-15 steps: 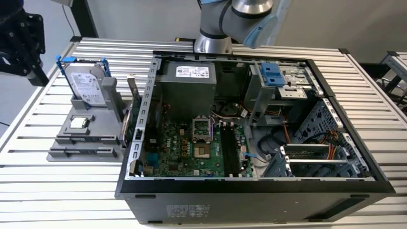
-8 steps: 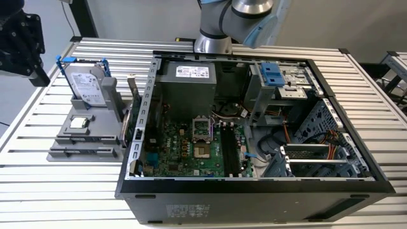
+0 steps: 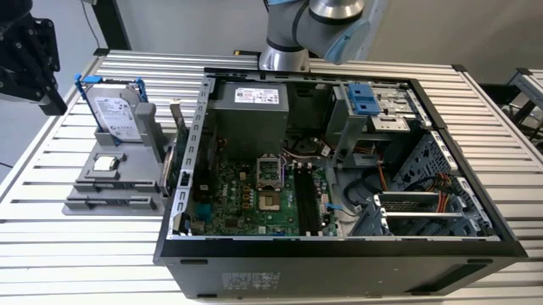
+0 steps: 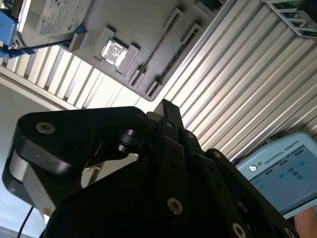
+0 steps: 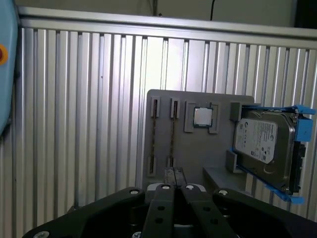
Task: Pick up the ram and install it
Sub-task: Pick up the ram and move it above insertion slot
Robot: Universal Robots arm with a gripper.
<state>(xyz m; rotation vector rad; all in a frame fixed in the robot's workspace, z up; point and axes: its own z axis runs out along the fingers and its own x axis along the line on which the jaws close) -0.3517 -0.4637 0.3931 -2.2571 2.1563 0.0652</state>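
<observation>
The ram (image 5: pixel 172 136) shows as a thin dark line, standing on edge in a narrow slot of the grey holder (image 5: pixel 198 153). A twin slot beside it carries a like line, and I cannot tell whether that is a second stick. I judge the ram light and stiff but fragile, with bare chips and contacts. It is best gripped across its thin faces near the middle of the top edge, not by the ends. Its long axis runs along the slats of the tabletop (image 5: pixel 74 124). One end points toward the tabletop edge on the exterior view's left, the other toward the open computer case (image 3: pixel 339 260). A processor chip (image 5: pixel 203 117) sits just beside the ram, and past it a hard drive (image 5: pixel 260 144) in blue rails. My gripper (image 5: pixel 174 172) hangs above the holder, jaws closed together on nothing.
</observation>
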